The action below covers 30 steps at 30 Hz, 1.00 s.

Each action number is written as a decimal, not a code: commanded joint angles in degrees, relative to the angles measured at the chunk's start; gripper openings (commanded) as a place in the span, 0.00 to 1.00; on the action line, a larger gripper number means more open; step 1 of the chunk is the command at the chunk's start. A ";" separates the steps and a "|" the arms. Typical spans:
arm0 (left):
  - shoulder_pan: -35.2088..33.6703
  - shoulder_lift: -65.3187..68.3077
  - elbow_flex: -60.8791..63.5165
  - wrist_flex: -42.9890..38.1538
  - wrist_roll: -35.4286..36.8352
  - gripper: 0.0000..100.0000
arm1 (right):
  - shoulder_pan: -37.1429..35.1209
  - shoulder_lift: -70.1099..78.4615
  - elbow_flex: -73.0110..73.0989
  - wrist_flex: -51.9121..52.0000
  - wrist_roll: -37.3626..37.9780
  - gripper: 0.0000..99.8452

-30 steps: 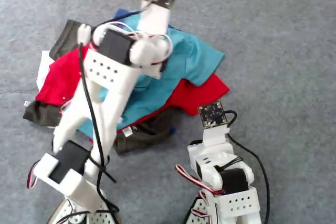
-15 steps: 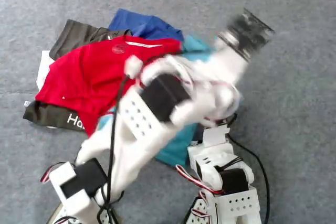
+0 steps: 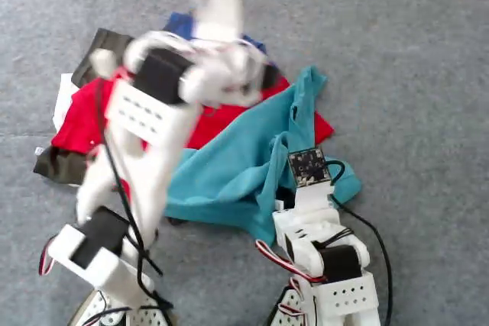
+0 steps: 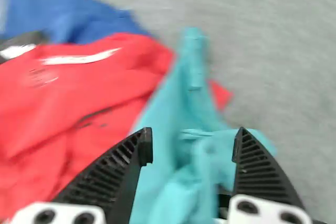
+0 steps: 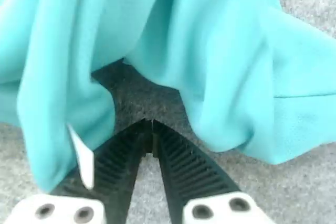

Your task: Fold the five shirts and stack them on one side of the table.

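Teal shirt (image 3: 229,166) pulled off the pile, toward the right arm's base.
Since 0.5 s ago the left arm has swung back over the red shirt (image 3: 84,116). The left pincer (image 4: 192,135) is apart and the right pincer (image 5: 152,124) has its tips together, beside teal folds. The blue shirt (image 4: 68,17) lies farther back on the grey counter (image 3: 412,74).

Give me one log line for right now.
left gripper open above teal shirt | right gripper shut, teal shirt draped around it | shirt heap unfolded

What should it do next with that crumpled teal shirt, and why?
Probably lower the open left end effector onto the teal shirt and grip an edge: it lies bunched, partly on the red shirt, and needs spreading flat first.
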<state>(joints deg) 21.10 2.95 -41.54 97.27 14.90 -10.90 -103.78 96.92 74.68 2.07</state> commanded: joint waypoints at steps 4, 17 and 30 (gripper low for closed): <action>-23.08 -2.11 4.53 3.08 -3.87 0.26 | -0.79 -4.62 -0.66 -1.05 0.35 0.02; -38.64 4.57 34.33 -11.08 -7.30 0.26 | 17.49 -2.07 -33.80 -2.11 23.30 0.06; -38.64 2.64 36.62 -10.37 -8.09 0.26 | 5.54 51.74 -67.21 -1.58 2.29 0.16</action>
<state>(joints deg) -17.05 8.22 -4.53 85.67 7.25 1.58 -65.45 37.05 70.90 9.98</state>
